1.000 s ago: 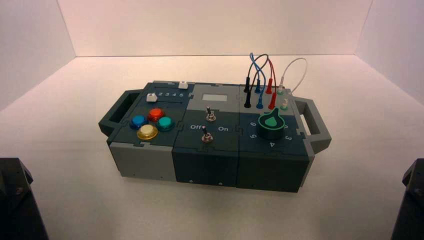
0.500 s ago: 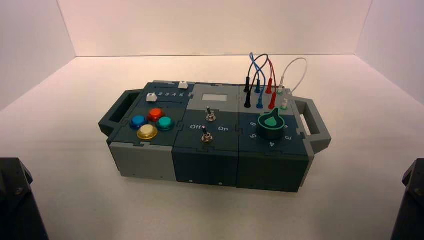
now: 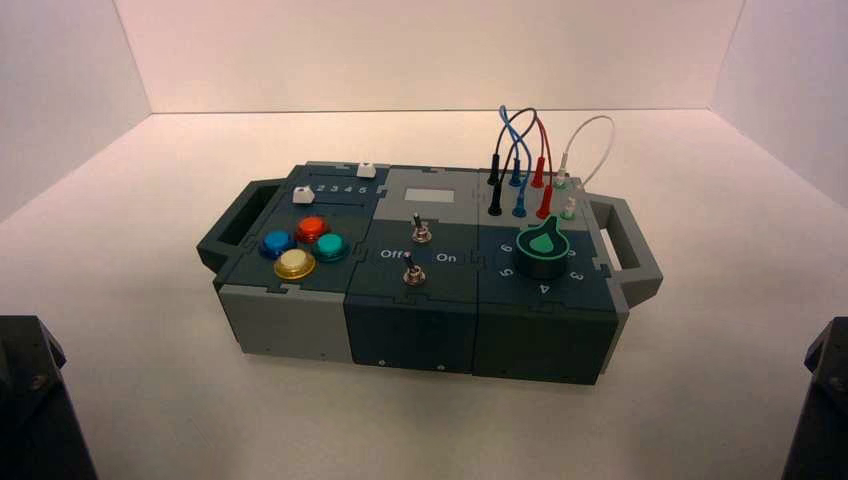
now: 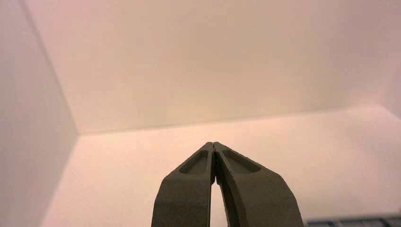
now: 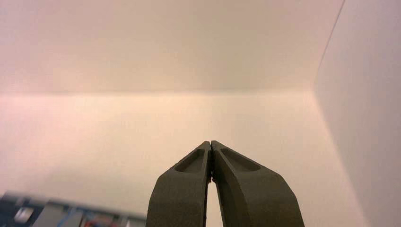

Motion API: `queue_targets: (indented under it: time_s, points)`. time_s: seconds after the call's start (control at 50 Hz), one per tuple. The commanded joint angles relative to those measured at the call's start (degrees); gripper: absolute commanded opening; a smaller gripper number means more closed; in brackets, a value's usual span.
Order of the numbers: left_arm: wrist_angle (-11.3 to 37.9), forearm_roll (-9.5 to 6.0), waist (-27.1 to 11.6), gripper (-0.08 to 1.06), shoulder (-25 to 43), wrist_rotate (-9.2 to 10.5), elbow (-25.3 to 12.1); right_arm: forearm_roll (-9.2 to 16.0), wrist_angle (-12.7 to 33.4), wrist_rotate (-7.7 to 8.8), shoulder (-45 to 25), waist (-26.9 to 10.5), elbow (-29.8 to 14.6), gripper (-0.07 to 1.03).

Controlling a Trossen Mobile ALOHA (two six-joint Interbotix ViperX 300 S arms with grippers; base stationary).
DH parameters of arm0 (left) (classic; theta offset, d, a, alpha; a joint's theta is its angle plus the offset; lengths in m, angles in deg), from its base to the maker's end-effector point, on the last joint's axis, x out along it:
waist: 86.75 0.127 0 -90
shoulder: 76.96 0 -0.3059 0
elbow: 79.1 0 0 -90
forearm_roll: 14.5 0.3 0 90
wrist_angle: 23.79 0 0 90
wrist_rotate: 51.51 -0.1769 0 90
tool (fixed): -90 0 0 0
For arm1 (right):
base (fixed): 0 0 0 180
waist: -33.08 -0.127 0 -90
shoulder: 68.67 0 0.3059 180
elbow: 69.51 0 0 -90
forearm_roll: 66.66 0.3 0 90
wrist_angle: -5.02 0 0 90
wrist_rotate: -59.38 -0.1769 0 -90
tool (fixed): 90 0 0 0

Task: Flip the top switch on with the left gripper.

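The box stands in the middle of the high view. The top switch is a small silver toggle on the box's middle panel, farther from me than its twin toggle. The left arm is out of the high view, far from the box. My left gripper is shut and empty in the left wrist view, pointing over bare floor. The right arm is out of the high view. My right gripper is shut and empty.
Left panel: blue, red, green and yellow buttons, and two white slider caps. Right panel: a green-pointer knob and plugged wires. Handles jut from both ends. White walls enclose the floor.
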Motion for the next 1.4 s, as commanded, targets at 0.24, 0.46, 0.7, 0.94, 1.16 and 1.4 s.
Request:
queue_targets:
  time_s: [0.24,0.46,0.7,0.94,1.16,1.4]
  points:
    - [7.82,-3.69,-7.73,-0.03,6.5,0.7,-4.31,11.78,10.99,-0.53,-9.67,-3.96,-0.88,-0.02]
    - [13.45,-5.01,-12.48,-0.03,11.78,0.79,-6.24,15.21,13.8,-0.7,-16.7,-9.14,-0.97,-0.02]
    - [21.09,-6.59,-13.8,-0.03,16.79,1.85,-9.23,16.52,15.12,-0.79,-23.82,-9.49,-0.88,-0.02]
    - [24.96,-6.94,-13.97,-0.03,17.84,5.98,-9.49,17.23,15.12,-0.62,-30.32,-10.63,-1.49,-0.02]
    - [29.88,-7.56,-14.85,-0.03,19.86,6.86,-10.55,18.81,14.77,-0.62,-36.04,-13.62,-2.46,-0.02]
    - [32.08,-7.73,-16.79,-0.03,21.36,7.91,-10.99,18.98,14.59,-0.62,-41.04,-13.89,-3.43,-0.02]
